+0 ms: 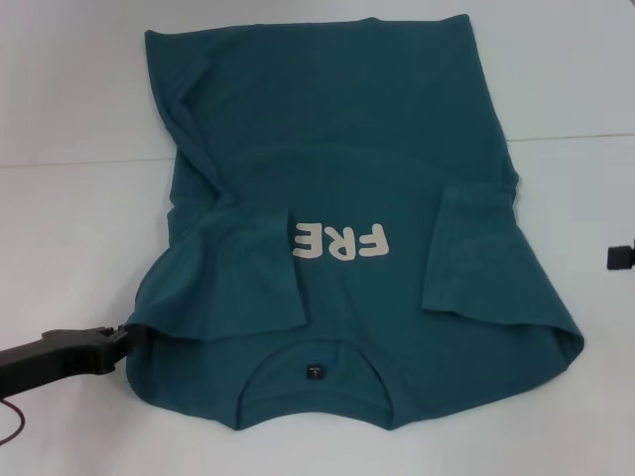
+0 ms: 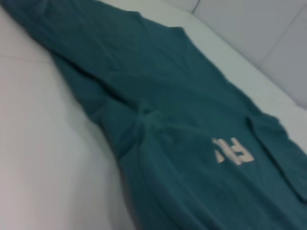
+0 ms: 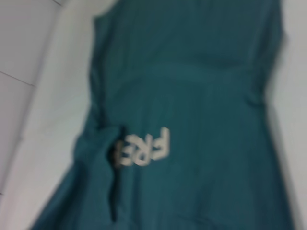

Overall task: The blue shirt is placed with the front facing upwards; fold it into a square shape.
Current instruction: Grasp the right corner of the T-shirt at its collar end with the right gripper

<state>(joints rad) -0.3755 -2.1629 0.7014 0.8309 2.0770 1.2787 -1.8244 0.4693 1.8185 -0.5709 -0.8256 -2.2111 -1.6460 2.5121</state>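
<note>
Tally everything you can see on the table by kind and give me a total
Blue shirt: 1
Left gripper, at the shirt's near corner: 1
Right gripper, at the table's right edge: 1
Total: 3

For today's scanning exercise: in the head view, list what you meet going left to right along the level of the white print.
Table → left folded-in sleeve → white print → right folded-in sleeve → table, then the right gripper at the picture's edge.
</note>
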